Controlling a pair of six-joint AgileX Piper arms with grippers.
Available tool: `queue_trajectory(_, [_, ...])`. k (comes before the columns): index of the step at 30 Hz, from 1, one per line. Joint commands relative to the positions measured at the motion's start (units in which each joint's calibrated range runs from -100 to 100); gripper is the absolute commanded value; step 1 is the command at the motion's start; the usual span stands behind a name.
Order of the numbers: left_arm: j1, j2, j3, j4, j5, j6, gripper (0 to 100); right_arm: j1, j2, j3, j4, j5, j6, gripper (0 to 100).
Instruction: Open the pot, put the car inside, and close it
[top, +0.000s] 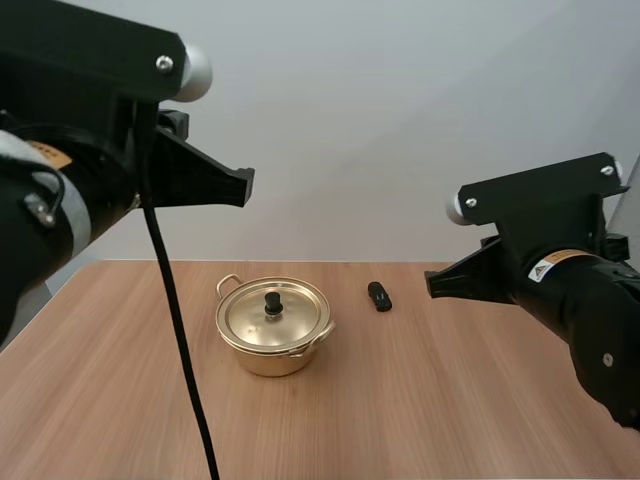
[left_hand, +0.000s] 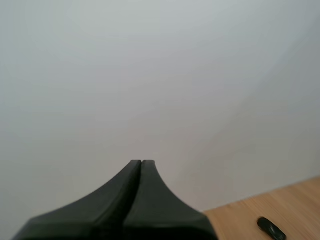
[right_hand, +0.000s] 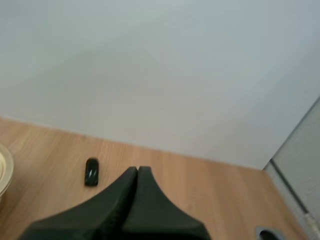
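A small gold pot (top: 272, 330) stands on the wooden table with its lid (top: 273, 314) on, a black knob (top: 272, 301) at the lid's centre. A little black toy car (top: 379, 296) lies on the table to the pot's right; the same car (left_hand: 271, 228) (right_hand: 91, 171) lies on the wood beyond each gripper's fingers. My left gripper (left_hand: 141, 162) is shut on nothing, its fingers together as one dark wedge, raised high above the table. My right gripper (right_hand: 138, 169) is shut too, held above the table to the right of the car. The pot's rim (right_hand: 4, 170) edges into the right wrist view.
The wooden table (top: 420, 400) stretches wide in front of and to both sides of the pot. A plain pale wall stands behind the table's far edge. Both arms (top: 90, 150) (top: 560, 270) hang above the table's near sides.
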Motion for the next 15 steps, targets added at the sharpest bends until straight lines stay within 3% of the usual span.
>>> queue_trajectory(1, [0.01, 40.5, -3.4, -9.6, 33.8, 16.1, 0, 0.0, 10.3, 0.0, 22.9, 0.3, -21.5, 0])
queue_trajectory(4, [0.01, 48.1, -5.4, -8.7, 36.0, 15.5, 0, 0.0, 10.5, 0.0, 23.4, 0.1, -21.5, 0])
queue_trajectory(6, [0.01, 52.3, -6.8, -8.7, 37.3, 15.5, 7, 0.0, 10.3, 0.0, 23.4, -0.2, -21.5, 0])
queue_trajectory(8, [0.01, 55.4, -7.6, -8.7, 38.7, 15.5, 27, 0.0, 10.2, 0.0, 23.4, -0.8, -21.6, 0])
queue_trajectory(11, [0.01, 58.8, -8.1, -8.7, 39.1, 14.4, 68, 0.0, 10.2, 0.0, 23.4, -0.8, -21.8, 0])
queue_trajectory(12, [0.01, 59.7, -8.1, -8.7, 38.9, 13.6, 89, 0.0, 10.2, 0.0, 23.4, -0.8, -21.8, 0])
queue_trajectory(13, [0.01, 60.1, -8.1, -8.7, 38.7, 13.6, 99, 0.0, 10.2, 0.0, 23.4, -0.8, -21.8, 0])
queue_trajectory(15, [0.01, 60.9, -8.1, -8.7, 38.5, 13.6, 100, 0.0, 10.2, 0.0, 23.4, -1.0, -21.8, 0])
